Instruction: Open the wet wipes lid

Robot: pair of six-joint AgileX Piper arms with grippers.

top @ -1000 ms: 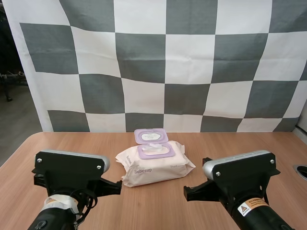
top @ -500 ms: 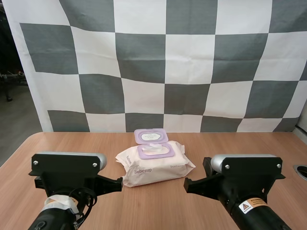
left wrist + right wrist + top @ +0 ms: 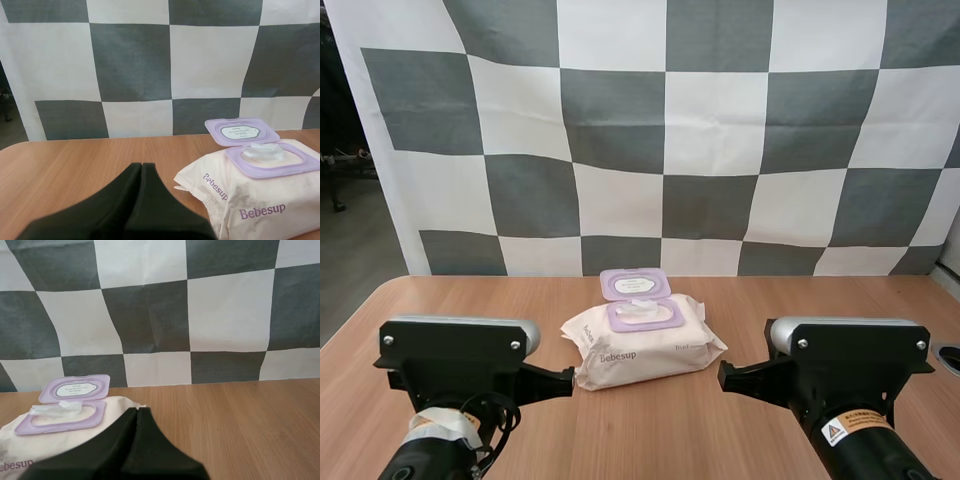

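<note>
Both jaws are closed on nothing, the left fingers (image 3: 127, 200) and the right fingers (image 3: 125, 445) each lying together as one dark wedge, clear of the pack (image 3: 642, 348). It lies on the bench (image 3: 800, 300), at about 1 o'clock from the left arm (image 3: 455, 365) and 11 o'clock from the right arm (image 3: 845, 365). Its purple lid (image 3: 634, 283) is flipped open toward 12 o'clock, and a white wipe (image 3: 640, 306) pokes up in the opening.
</note>
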